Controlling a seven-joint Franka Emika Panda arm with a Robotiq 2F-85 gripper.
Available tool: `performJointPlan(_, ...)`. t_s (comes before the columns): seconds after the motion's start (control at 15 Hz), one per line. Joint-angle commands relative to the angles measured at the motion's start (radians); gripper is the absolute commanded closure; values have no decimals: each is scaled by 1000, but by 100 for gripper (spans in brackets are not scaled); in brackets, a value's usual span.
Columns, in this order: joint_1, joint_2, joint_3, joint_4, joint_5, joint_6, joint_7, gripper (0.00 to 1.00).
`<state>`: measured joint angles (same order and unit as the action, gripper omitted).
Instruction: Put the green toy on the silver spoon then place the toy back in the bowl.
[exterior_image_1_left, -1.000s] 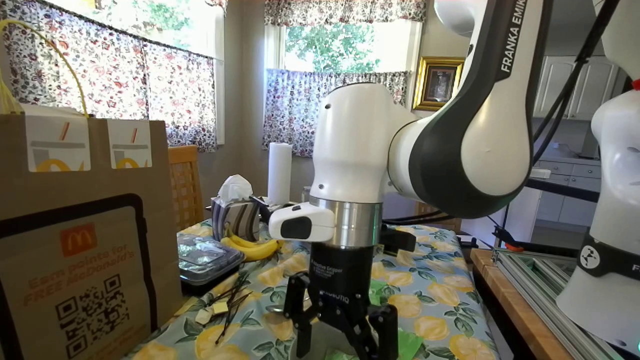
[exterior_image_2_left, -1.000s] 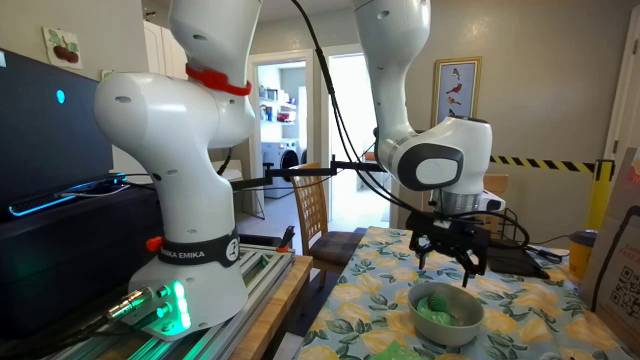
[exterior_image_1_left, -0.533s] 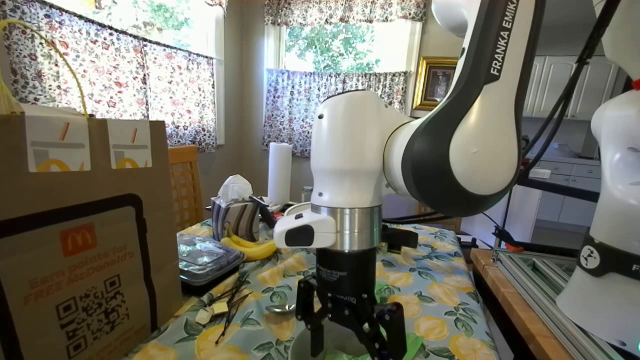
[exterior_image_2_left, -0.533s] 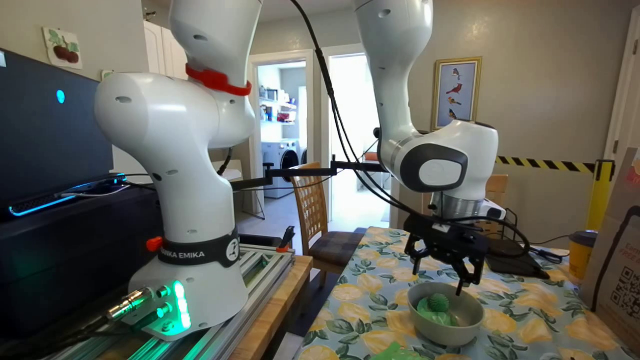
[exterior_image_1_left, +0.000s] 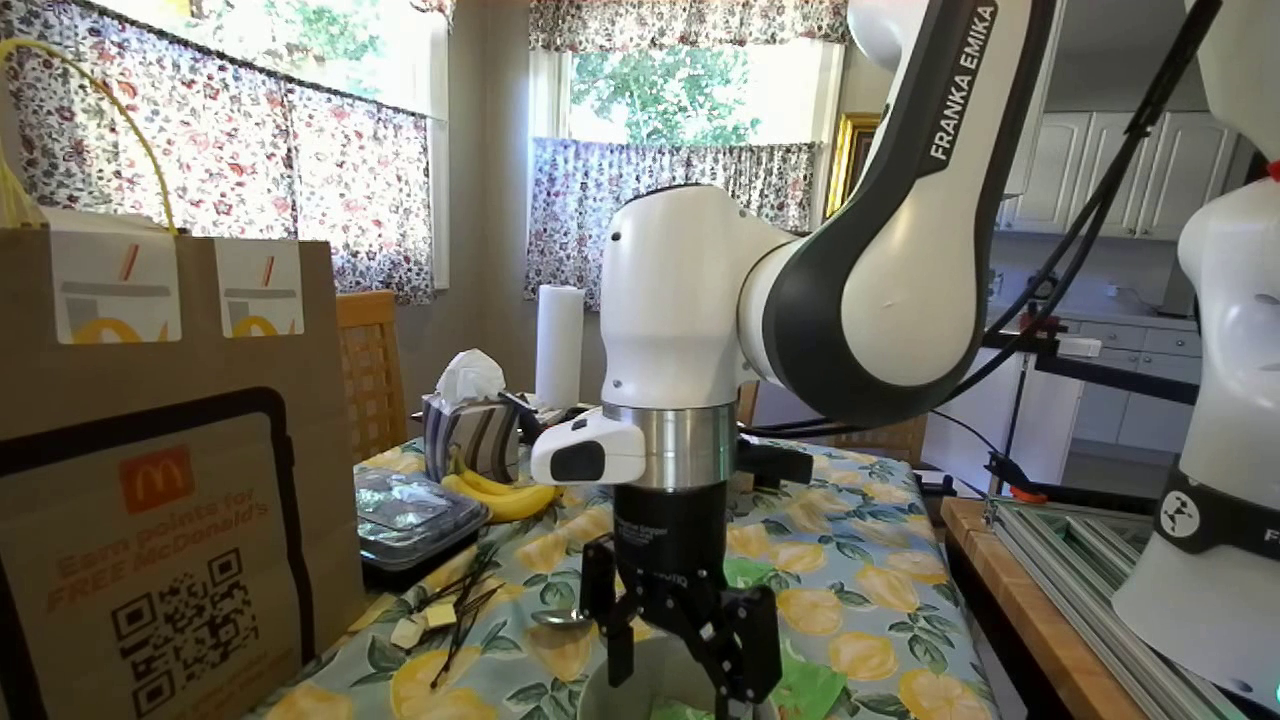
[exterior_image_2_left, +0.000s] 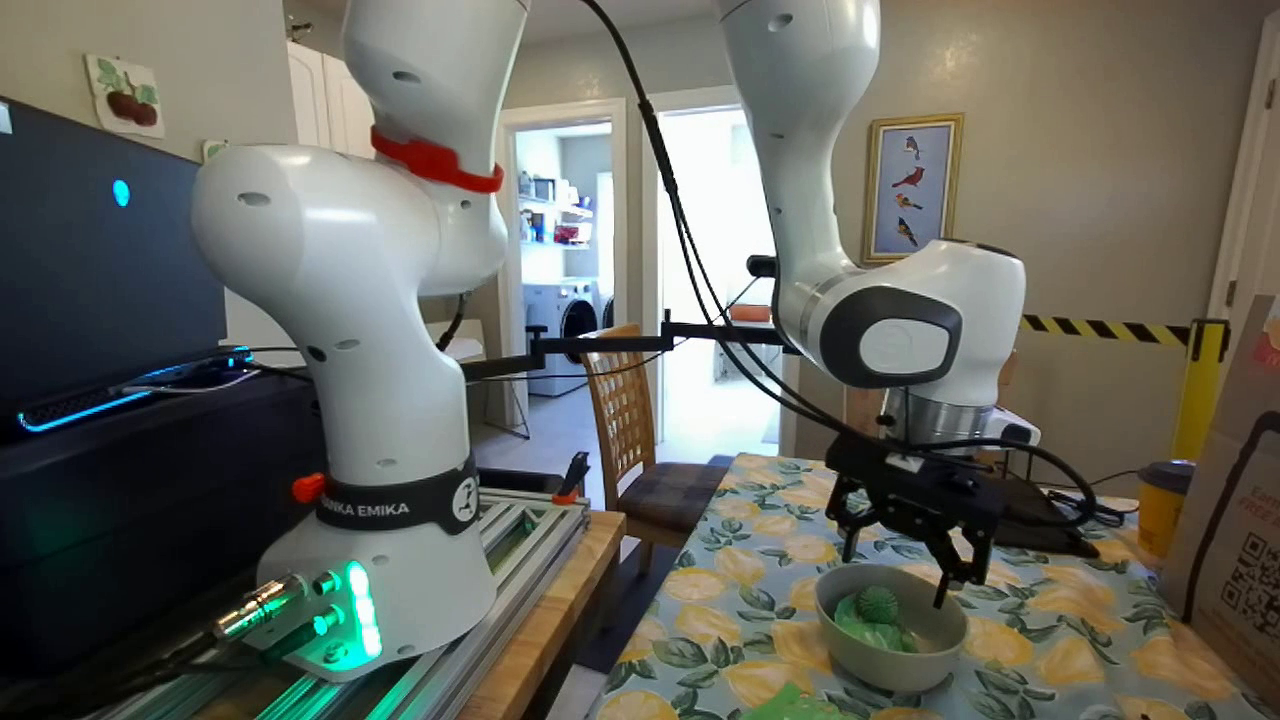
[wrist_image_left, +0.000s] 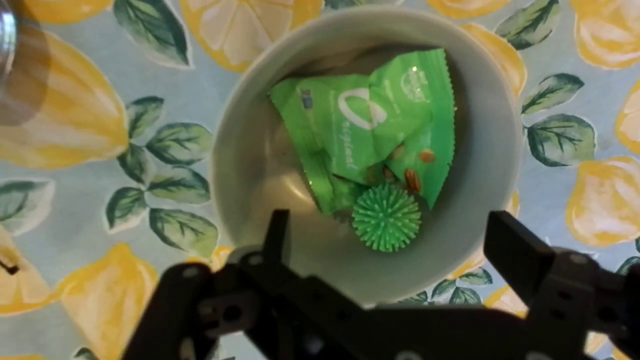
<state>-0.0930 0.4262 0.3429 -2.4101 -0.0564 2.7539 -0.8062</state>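
The arm (exterior_image_1_left: 870, 300) has been carried leftward in an exterior view since the earlier frames, and the claw (exterior_image_2_left: 895, 578) has been brought rightward and lower in an exterior view, while the bowl (exterior_image_2_left: 885, 668) is seen unmoved. The claw's fingers (wrist_image_left: 517, 245) are spread wide above the bowl, and nothing is gripped. The green ball (wrist_image_left: 386, 218) lies in the bowl, overlapping the edge of a green wrapper (wrist_image_left: 365, 120) in the wrist view; whether it rests on the wrapper cannot be told. In an exterior view the head of the spoon (exterior_image_1_left: 560, 618) is seen on the tablecloth (exterior_image_1_left: 870, 545), the rest of it lost behind the claw. A green piece (exterior_image_2_left: 790, 706) is cut off by the lower border of an exterior view, and at the wrist view's left border a shiny curved thing (wrist_image_left: 6, 42) is cropped too tightly to be identified.
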Motion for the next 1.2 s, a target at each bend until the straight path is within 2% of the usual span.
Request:
performJointPlan(0.0, 22, 51, -22, 57, -13, -13, -19, 0)
performJointPlan(0.67, 78, 111, -54, 128, -44, -96, -2, 0)
performJointPlan(1.13, 140, 131, -105, 157, -98, -119, 26, 0)
